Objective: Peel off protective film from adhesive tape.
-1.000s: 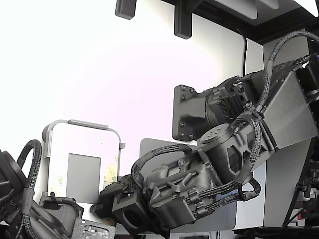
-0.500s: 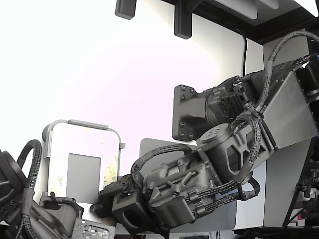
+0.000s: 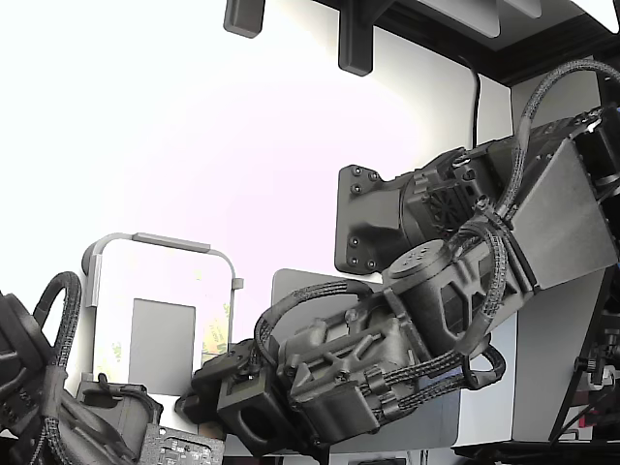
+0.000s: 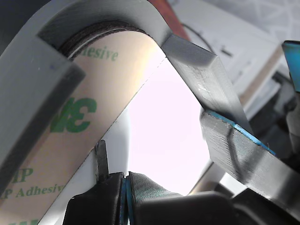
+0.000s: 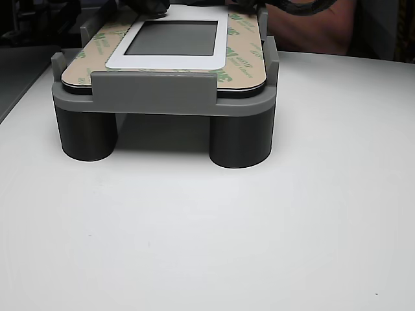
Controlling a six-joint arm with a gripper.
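Observation:
The protective film (image 4: 70, 140) is a pale-yellow liner with green 3M print that curves round a corner of the grey fixture (image 4: 201, 79). In the other view, film strips (image 5: 243, 55) border the white frame (image 5: 220, 61) around a grey patch (image 5: 172, 37). The adhesive tape lies hidden under the film, and none of it shows bare. My gripper (image 4: 125, 185) sits at the film's inner edge, with its black, blue-lined fingers (image 4: 96, 201) pressed together. I cannot tell whether film is caught between them. In the exterior view the gripper is hidden behind the wrist body (image 3: 252, 412).
The fixture (image 5: 152, 87) stands on round legs on a white table (image 5: 207, 233). A second black arm (image 3: 58, 407) sits at the exterior view's lower left. Dark arm parts and cables (image 5: 305, 6) crowd the fixture's far end.
The arm has shifted only very slightly in the exterior view. Nothing else has visibly moved.

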